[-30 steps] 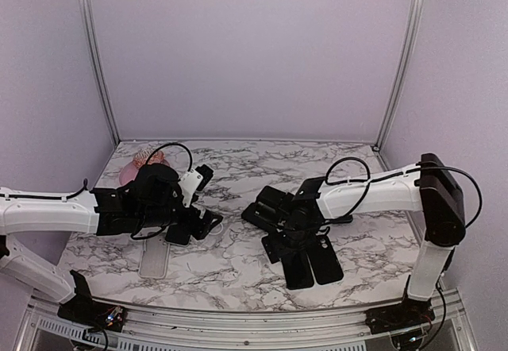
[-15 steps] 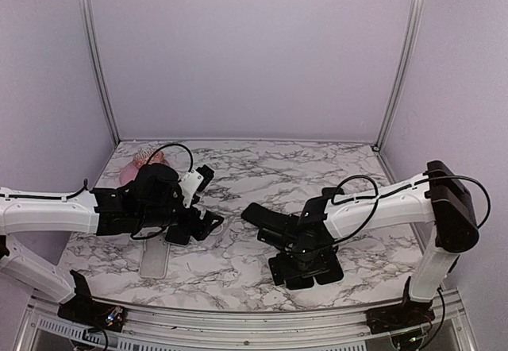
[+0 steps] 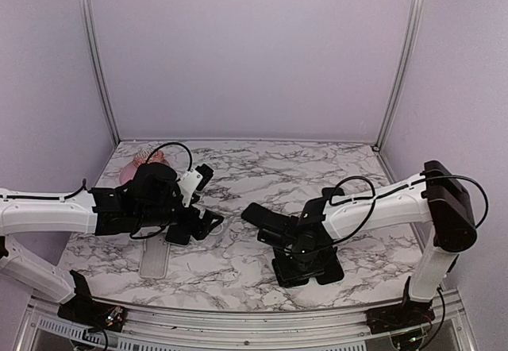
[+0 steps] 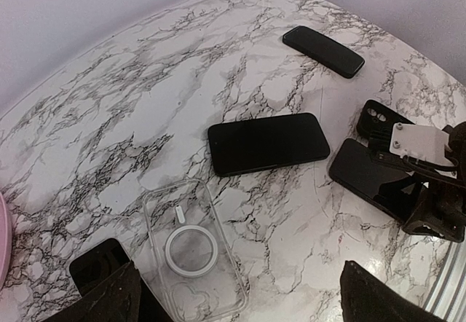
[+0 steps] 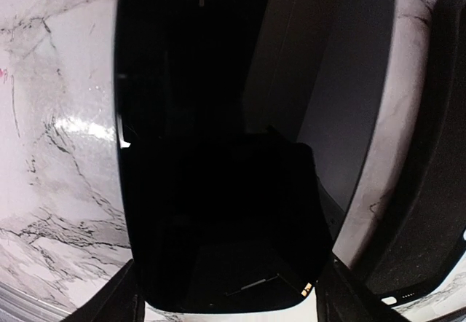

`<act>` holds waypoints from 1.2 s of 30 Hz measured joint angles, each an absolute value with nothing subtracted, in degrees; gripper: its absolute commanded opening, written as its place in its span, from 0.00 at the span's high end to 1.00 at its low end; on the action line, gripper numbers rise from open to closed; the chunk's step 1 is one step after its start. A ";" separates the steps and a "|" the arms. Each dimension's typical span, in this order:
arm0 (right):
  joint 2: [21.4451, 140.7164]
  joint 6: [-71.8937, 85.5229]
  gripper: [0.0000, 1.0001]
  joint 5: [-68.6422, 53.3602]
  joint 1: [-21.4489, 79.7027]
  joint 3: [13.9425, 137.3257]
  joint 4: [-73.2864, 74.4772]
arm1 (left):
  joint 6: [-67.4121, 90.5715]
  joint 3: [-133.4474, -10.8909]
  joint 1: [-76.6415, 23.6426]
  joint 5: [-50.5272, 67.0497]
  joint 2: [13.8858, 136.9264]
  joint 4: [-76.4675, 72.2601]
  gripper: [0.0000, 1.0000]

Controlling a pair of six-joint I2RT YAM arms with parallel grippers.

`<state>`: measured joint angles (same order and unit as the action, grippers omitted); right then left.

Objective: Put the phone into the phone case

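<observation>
A clear phone case (image 4: 191,249) with a white ring lies flat on the marble, also in the top view (image 3: 152,262). My left gripper (image 4: 240,300) hangs above it, open and empty. A black phone (image 4: 268,143) lies to the right of the case, in the top view (image 3: 266,216). My right gripper (image 3: 305,257) is low over another black phone (image 5: 218,154) near the front edge. Its jaws are open, one fingertip (image 5: 124,300) on each side of the phone's near end. I cannot tell whether they touch it.
A black case (image 5: 437,154) lies right beside the phone under my right gripper. A third black phone (image 4: 322,50) lies farther back. A pink object (image 3: 135,168) sits at the back left. The table's front rail (image 3: 238,319) is close to my right gripper.
My right gripper has moved toward the near edge and come down over the black phone there. The left arm and the clear case have not moved.
</observation>
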<state>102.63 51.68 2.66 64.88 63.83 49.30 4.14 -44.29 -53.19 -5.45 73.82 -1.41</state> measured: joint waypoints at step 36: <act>101.91 31.20 0.04 7.03 63.96 61.25 34.68 | 20.93 -59.88 -50.50 19.79 108.38 -8.75 0.15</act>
<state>101.91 31.20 7.03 63.96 61.25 34.68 20.93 -59.88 -50.50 19.79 108.38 -8.75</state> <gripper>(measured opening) 0.898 0.847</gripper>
